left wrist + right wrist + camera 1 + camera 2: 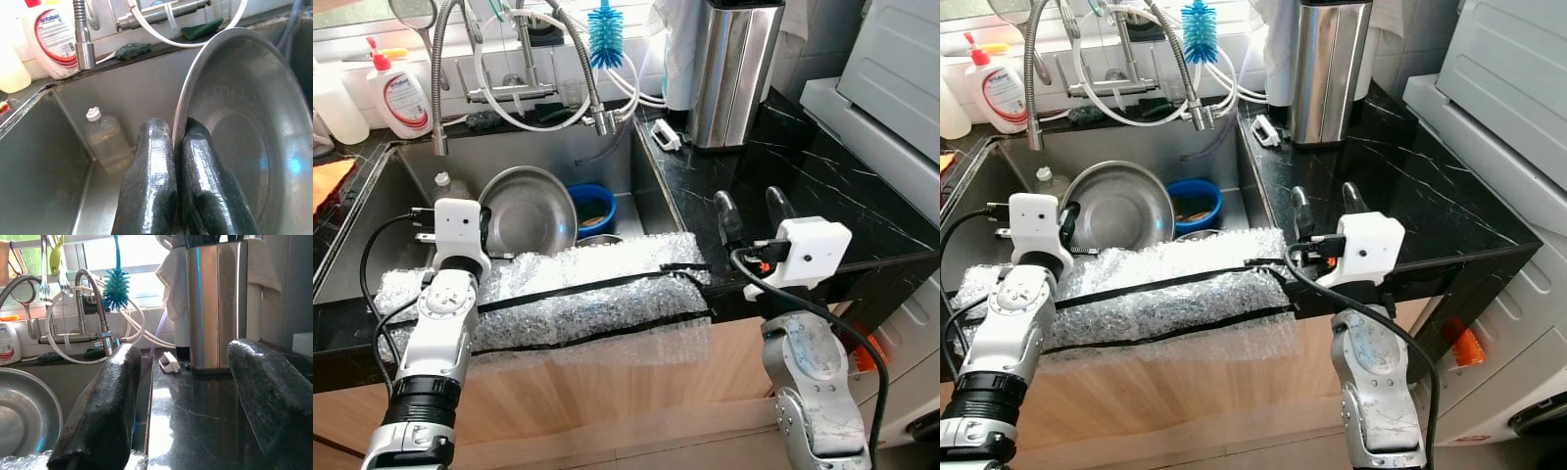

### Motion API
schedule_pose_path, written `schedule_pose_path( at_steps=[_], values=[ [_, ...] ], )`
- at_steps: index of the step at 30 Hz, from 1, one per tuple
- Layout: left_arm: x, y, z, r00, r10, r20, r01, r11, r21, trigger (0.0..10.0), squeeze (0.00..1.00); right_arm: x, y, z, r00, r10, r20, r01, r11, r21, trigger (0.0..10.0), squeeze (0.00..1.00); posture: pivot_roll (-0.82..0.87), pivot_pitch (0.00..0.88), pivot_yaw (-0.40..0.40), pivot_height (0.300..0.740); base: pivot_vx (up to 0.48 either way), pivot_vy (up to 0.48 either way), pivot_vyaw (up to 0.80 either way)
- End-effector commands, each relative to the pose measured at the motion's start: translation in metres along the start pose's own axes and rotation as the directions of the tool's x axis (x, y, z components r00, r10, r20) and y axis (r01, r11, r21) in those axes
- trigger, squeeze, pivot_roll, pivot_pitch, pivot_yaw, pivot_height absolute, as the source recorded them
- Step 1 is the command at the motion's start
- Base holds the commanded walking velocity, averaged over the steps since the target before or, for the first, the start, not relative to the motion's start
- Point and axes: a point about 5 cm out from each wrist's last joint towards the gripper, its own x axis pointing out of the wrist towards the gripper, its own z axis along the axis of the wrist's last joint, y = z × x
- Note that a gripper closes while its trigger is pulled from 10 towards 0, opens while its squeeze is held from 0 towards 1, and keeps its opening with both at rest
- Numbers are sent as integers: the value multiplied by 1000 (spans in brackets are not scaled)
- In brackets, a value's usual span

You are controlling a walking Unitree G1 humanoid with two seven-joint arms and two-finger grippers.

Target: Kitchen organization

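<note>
The left gripper (pixel 176 161) pinches the rim of the round steel bowl (pixel 530 211) tilted in the sink (pixel 401 181), while the right gripper (pixel 752 211) hangs spread, empty, over the black counter (pixel 822 196).

Detergent bottle (pixel 399 95) behind the sink (pixel 636 162) — blue brush (pixel 605 37) hanging above.

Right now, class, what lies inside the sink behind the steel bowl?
A blue bowl sits behind the steel bowl, which the left gripper pinches; its contents are unclear and its base is hidden.
</note>
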Motion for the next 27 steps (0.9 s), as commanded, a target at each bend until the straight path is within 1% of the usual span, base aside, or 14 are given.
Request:
schedule_pose_path(
  at_steps=[1, 2, 3, 4, 5, 18, 19, 20, 21, 24, 25, 27],
  values=[
    [-3, -1, -11, 998, -20, -57, 21, 1000, 9, 10000, 0, 0, 3, 4, 1000, 8, 11, -8, 1000, -5, 10000, 0, -106, 68, 66, 740, 0, 0, 0],
    [-3, -2, -11, 998, -22, -58, 22, 1000, 8, 10000, 0, 1, 4, 4, 1000, 8, 11, -8, 1000, -5, 10000, 0, -106, 69, 66, 740, 0, 0, 0],
    [-2, -3, -11, 998, -28, -60, 29, 1000, 9, 10000, 392, 1, 4, 4, 1000, 7, 9, -7, 1000, -4, 10000, 0, -106, 69, 66, 740, 0, 0, 0],
    [-2, -3, -11, 998, -32, -61, 32, 999, 9, 10000, 980, 1, 4, 4, 1000, 7, 8, -7, 1000, -4, 10000, 0, -107, 69, 68, 740, 0, 0, 0],
    [-2, -4, -11, 997, -36, -63, 37, 999, 9, 10000, 1000, 1, 4, 3, 1000, 7, 7, -7, 1000, -3, 10000, 0, -106, 69, 68, 740, 0, 0, 0],
    [-3, -8, -10, 997, -60, -49, 61, 998, 6, 10000, 1000, 3, 7, 2, 1000, 14, 3, -14, 1000, 5, 10000, 0, -105, 60, 70, 740, 0, 0, 0],
    [-4, -9, -8, 997, -62, -38, 62, 998, 0, 10000, 941, 3, 7, 2, 1000, 15, 3, -15, 1000, 6, 10000, 0, -105, 60, 70, 740, 0, 0, 0],
    [-4, -9, -6, 998, -63, -31, 63, 998, -4, 10000, 941, 3, 7, 2, 1000, 15, 3, -15, 1000, 7, 10000, 0, -103, 58, 71, 740, 0, 0, 0],
    [-4, -9, -6, 997, -66, -28, 66, 998, -6, 10000, 0, 4, 8, 2, 1000, 15, 3, -15, 1000, 10, 10000, 0, -104, 57, 71, 740, 0, 0, 0],
    [-4, -8, -4, 997, -72, -22, 71, 995, -75, 10000, 0, 5, 9, 2, 1000, 19, 2, -19, 1000, 13, 10000, 0, -104, 52, 72, 740, 0, 0, 0],
    [-4, -8, -3, 997, -71, -21, 69, 995, -76, 10000, 0, 5, 9, 2, 1000, 20, 2, -20, 1000, 13, 10000, 0, -105, 51, 72, 740, 0, 0, 0],
    [-3, -6, -1, 997, -71, -20, 69, 991, -113, 10000, 0, 5, 9, 2, 1000, 22, 2, -22, 1000, 14, 10000, 0, -105, 51, 72, 740, 0, 0, 0]
  ],
)
